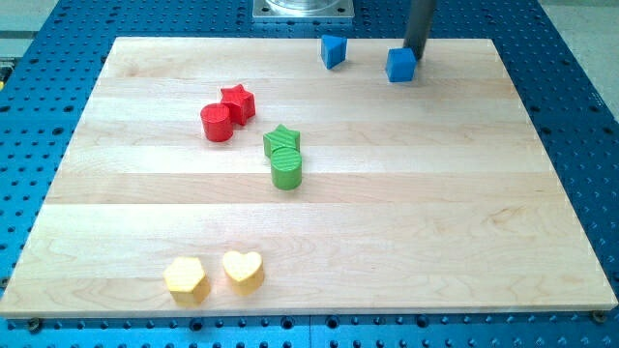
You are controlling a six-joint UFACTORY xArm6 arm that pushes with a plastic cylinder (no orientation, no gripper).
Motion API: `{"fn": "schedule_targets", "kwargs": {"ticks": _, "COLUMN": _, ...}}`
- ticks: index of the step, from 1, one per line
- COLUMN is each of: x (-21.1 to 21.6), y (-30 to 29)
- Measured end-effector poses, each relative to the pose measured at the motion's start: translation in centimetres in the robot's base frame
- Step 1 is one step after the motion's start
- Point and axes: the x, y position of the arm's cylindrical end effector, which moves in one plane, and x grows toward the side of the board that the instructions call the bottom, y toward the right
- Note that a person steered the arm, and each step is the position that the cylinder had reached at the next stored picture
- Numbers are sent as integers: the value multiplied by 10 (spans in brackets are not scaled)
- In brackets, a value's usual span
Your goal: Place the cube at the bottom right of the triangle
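Note:
A blue cube (400, 65) sits near the view's top edge of the wooden board, right of centre. A blue triangle block (333, 50) sits to its left, a short gap between them. The dark rod comes down from the view's top, and my tip (416, 57) is just behind the cube at its upper right, touching or nearly touching it.
A red cylinder (218, 123) and a red star (237, 102) sit together at the upper left of centre. A green star (281, 141) and a green cylinder (286, 169) sit mid-board. A yellow hexagon (185, 278) and a yellow heart (243, 271) lie near the bottom left. The board (435, 213) rests on a blue perforated table.

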Motion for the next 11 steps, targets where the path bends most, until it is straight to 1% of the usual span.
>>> {"fn": "schedule_targets", "kwargs": {"ticks": 1, "x": 3, "y": 4}}
{"fn": "schedule_targets", "kwargs": {"ticks": 2, "x": 15, "y": -85}}
{"fn": "schedule_targets", "kwargs": {"ticks": 3, "x": 47, "y": -116}}
{"fn": "schedule_targets", "kwargs": {"ticks": 4, "x": 33, "y": -88}}
{"fn": "schedule_targets", "kwargs": {"ticks": 5, "x": 11, "y": -68}}
{"fn": "schedule_targets", "kwargs": {"ticks": 7, "x": 8, "y": -1}}
{"fn": "schedule_targets", "kwargs": {"ticks": 8, "x": 8, "y": 19}}
{"fn": "schedule_targets", "kwargs": {"ticks": 9, "x": 13, "y": 3}}
{"fn": "schedule_targets", "kwargs": {"ticks": 10, "x": 35, "y": -78}}
{"fn": "schedule_targets", "kwargs": {"ticks": 11, "x": 53, "y": -125}}
